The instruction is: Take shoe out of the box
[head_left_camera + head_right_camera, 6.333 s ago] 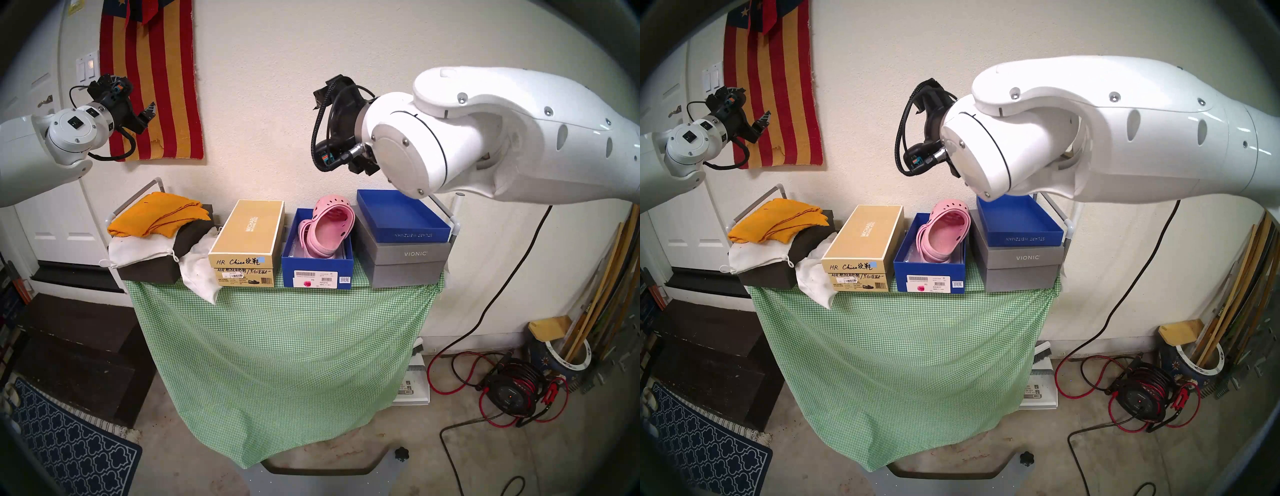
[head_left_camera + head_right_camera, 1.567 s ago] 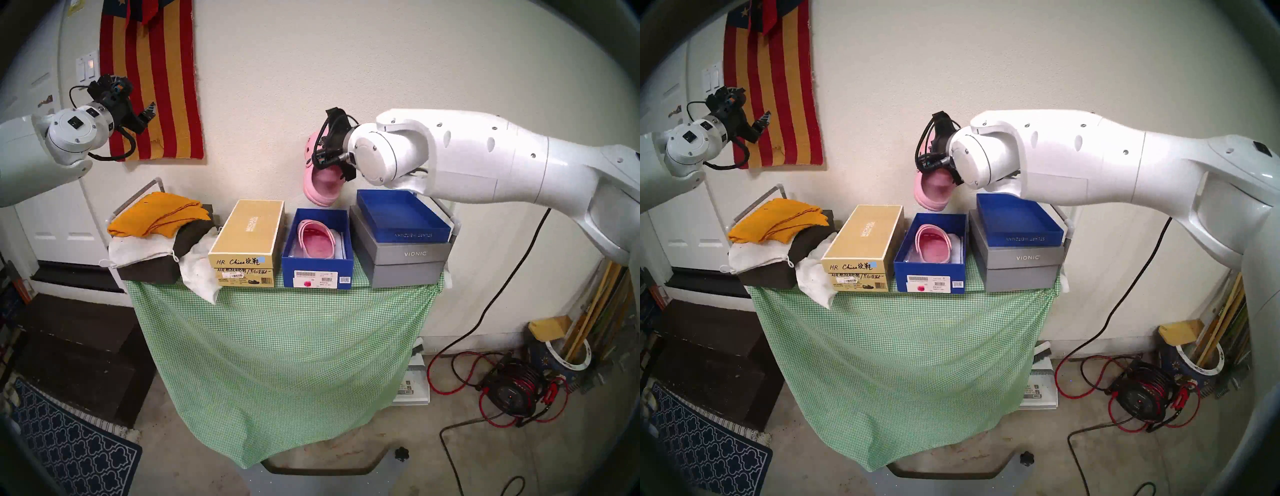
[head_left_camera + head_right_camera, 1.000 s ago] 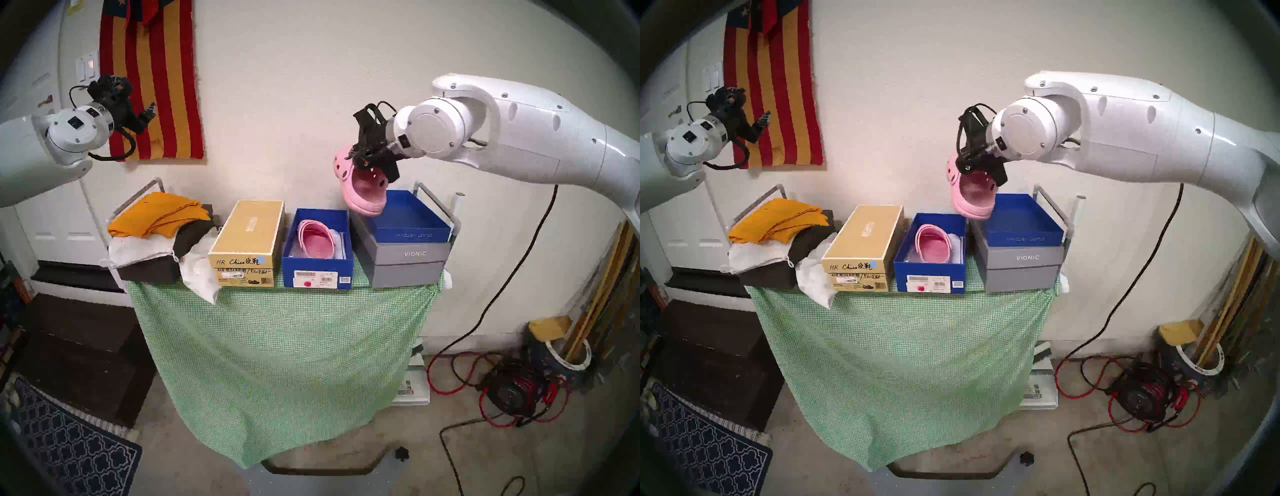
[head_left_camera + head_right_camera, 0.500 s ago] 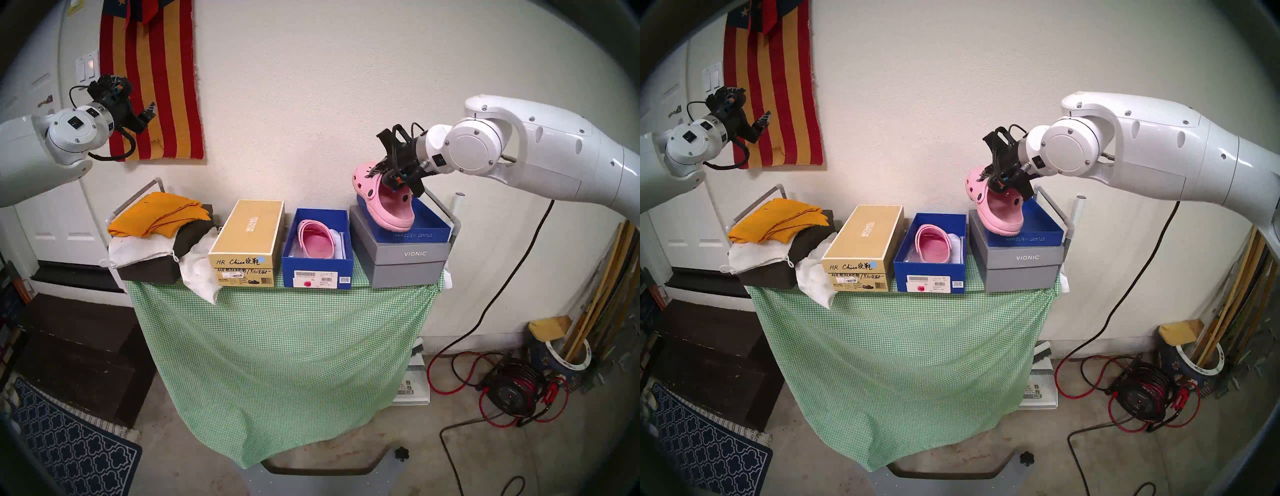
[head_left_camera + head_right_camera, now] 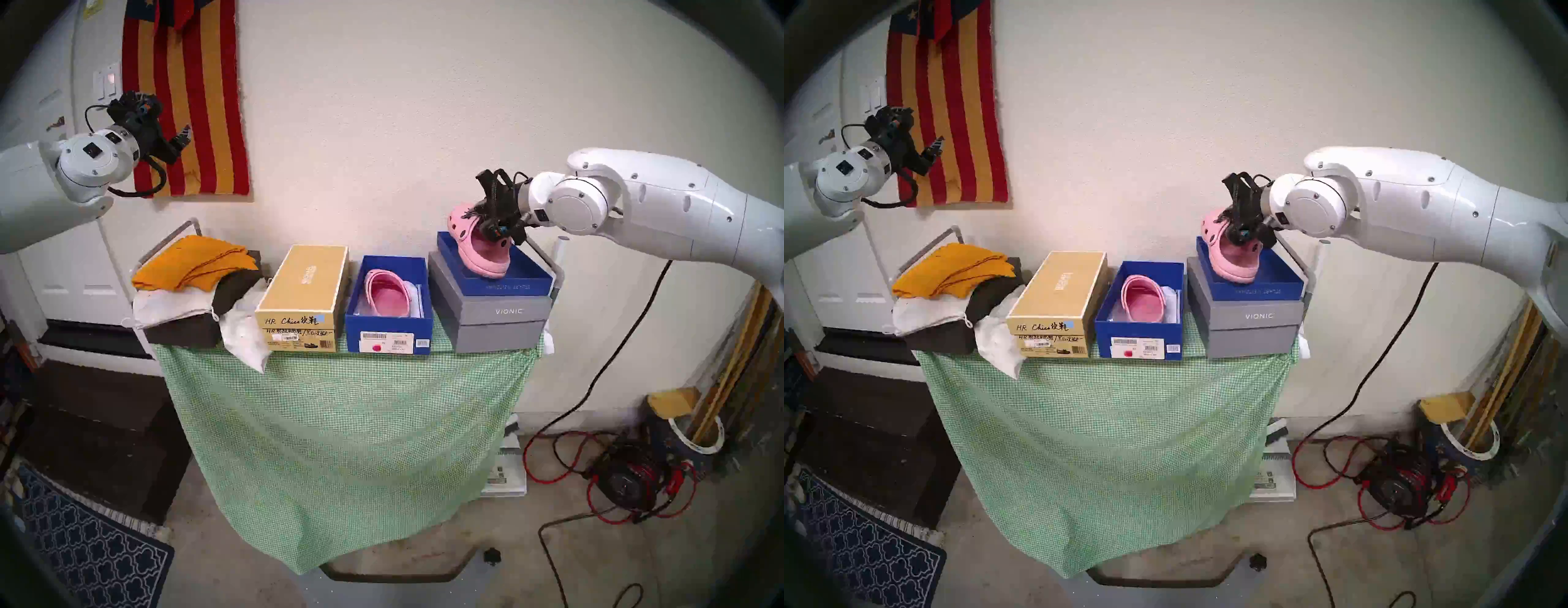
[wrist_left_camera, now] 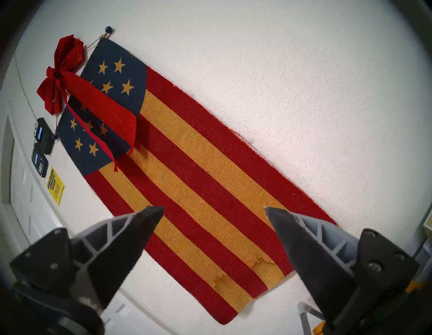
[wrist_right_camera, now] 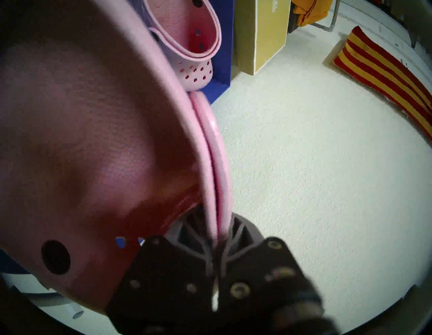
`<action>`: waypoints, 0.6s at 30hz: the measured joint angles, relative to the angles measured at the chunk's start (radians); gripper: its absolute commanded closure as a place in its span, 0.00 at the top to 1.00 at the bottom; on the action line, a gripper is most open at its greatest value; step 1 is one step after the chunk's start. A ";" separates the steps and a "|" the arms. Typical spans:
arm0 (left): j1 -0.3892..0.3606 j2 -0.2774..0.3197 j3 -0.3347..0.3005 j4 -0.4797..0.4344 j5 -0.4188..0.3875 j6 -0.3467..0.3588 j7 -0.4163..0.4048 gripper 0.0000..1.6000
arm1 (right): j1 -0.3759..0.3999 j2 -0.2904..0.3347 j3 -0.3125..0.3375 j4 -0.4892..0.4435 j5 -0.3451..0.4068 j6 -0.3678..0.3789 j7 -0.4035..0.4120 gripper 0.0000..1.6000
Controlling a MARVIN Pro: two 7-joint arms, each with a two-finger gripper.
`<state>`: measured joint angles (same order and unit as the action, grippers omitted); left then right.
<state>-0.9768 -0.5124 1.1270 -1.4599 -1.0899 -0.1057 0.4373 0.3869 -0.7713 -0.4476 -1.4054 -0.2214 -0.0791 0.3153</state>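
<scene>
My right gripper (image 5: 481,218) is shut on the upper rim of a pink clog (image 5: 483,252), also seen in the head stereo right view (image 5: 1236,259) and filling the right wrist view (image 7: 81,140). The clog hangs heel-down inside the shallow blue lid (image 5: 505,286) on the grey Vionic box (image 5: 500,327); I cannot tell if it touches. The deep blue box (image 5: 388,335) stands left of them, with a second pink clog (image 5: 388,295) lying in it. My left gripper (image 5: 182,138) is open and empty, raised near the wall flag, its fingers (image 6: 140,234) wide apart.
A gold Michael box (image 5: 301,288) stands left of the blue box. A pile of cloths topped by an orange one (image 5: 195,263) lies at the table's left end. A green checked cloth (image 5: 339,424) drapes the table. A grey rail (image 5: 547,263) stands by the lid.
My right gripper took the upper clog out of the blue box, carried it right and lowered it into the blue lid. The left arm has not moved.
</scene>
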 measured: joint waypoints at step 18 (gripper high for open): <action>0.000 0.000 0.000 0.000 0.000 0.000 0.000 1.00 | -0.079 0.014 -0.007 0.188 0.036 -0.201 -0.138 1.00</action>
<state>-0.9768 -0.5124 1.1270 -1.4599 -1.0899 -0.1057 0.4373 0.3082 -0.7576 -0.4542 -1.2179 -0.1852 -0.2799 0.1770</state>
